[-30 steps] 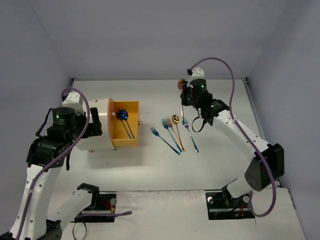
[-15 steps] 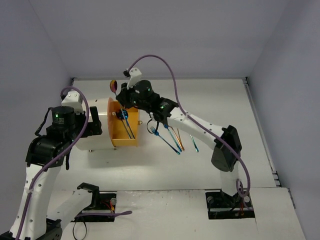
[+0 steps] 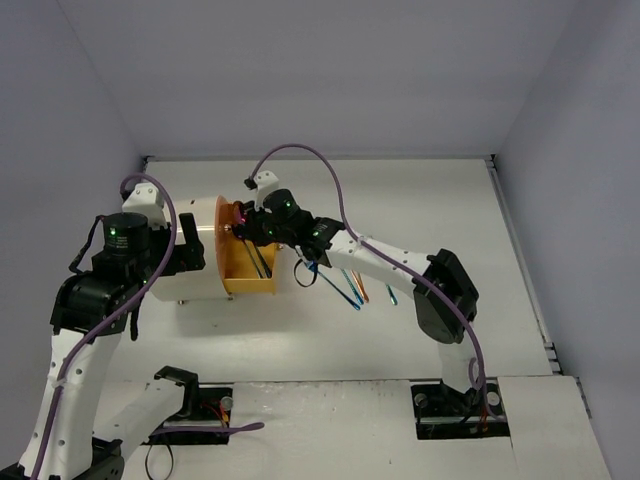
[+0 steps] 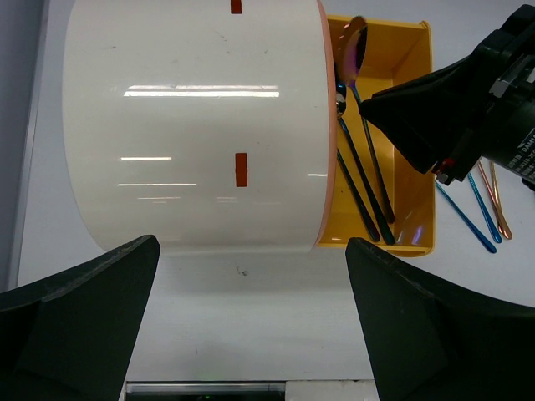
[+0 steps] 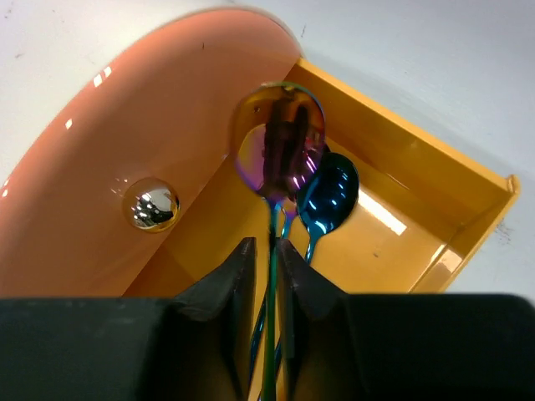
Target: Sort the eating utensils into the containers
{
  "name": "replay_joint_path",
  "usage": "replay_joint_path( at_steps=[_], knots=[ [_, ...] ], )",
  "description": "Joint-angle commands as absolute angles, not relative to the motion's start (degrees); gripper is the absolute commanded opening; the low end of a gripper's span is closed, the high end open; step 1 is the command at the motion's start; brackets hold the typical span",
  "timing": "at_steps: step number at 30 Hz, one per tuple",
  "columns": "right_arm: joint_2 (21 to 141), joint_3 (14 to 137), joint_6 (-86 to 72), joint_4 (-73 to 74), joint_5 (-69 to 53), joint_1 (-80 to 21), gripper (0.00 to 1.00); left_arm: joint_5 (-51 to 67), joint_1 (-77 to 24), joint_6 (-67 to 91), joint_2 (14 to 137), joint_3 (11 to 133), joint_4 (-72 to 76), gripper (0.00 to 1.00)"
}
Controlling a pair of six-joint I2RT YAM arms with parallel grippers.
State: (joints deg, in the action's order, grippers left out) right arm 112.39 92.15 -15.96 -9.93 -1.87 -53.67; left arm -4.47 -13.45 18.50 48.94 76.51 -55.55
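One iridescent purple spoon (image 5: 278, 150) upright between the fingers of the right gripper (image 5: 269, 246), bowl beside the round orange front (image 5: 125, 150), over a blue spoon (image 5: 328, 196) in the orange drawer (image 5: 401, 167). Lower than half a second ago, then above the front's rim. Fingers close on either side of the handle; pinching or loosened, cannot tell. Left gripper (image 4: 251, 242) spread wide near the cream cabinet (image 4: 192, 125).

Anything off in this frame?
Nothing spilled or damaged. The purple spoon isn't lying in the orange drawer yet; it sits between the right gripper fingers, bowl by the round front, beside the blue spoon.
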Motion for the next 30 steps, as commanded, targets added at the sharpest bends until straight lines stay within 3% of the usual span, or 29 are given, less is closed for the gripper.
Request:
replay_joint_path(
  at_steps=[1, 10, 22, 30],
  knots=[
    [103.62, 92.38, -12.61, -13.70, -0.48, -53.56, 0.27, -4.22, -13.71, 19.02, 49.80, 79.42, -54.17, 0.93],
    [93.57, 82.13, -12.52, -7.20, 13.32, -47.98, 0.39, -4.31, -13.71, 18.72, 50.62, 80.51, -54.23, 0.93],
    [90.26, 61.83, -19.77, -0.18, 11.96, -33.67, 0.33, -4.40, -13.80, 18.93, 50.75, 79.19, -54.14, 0.93],
    [97.99, 60.85, -21.50, -0.44, 9.76, -32.14, 0.29, -3.96, -13.83, 19.28, 50.74, 79.16, -54.14, 0.93]
  ],
)
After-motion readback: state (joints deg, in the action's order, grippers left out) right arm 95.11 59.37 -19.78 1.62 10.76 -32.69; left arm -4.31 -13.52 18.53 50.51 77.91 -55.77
